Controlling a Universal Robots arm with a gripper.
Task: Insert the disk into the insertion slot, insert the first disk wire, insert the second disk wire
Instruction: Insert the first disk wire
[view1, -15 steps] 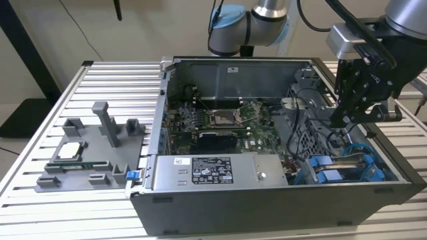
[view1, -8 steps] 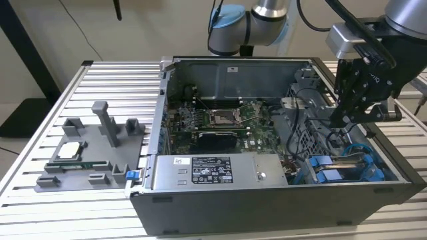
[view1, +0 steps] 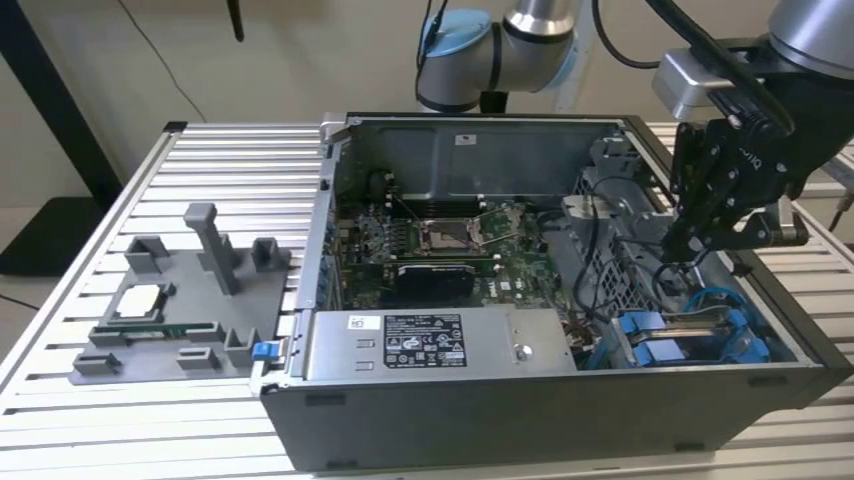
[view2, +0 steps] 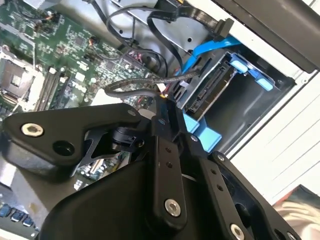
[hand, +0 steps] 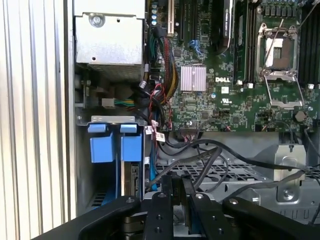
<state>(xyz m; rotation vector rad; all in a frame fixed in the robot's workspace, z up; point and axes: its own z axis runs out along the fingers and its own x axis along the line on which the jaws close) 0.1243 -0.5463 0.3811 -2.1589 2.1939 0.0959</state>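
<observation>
Beside the disk (view2: 215, 82), mid-frame in the second wrist view, the claw (view2: 165, 102) grips a black wire (view2: 125, 89); a tilted plug could jam.

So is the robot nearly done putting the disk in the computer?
The disk sits in its slot, inside the blue carrier, so that step looks done. The gripper is down at the disk's connector end, beside a black wire. Whether either wire is plugged in, I can't tell, so count both wires as left.
</observation>
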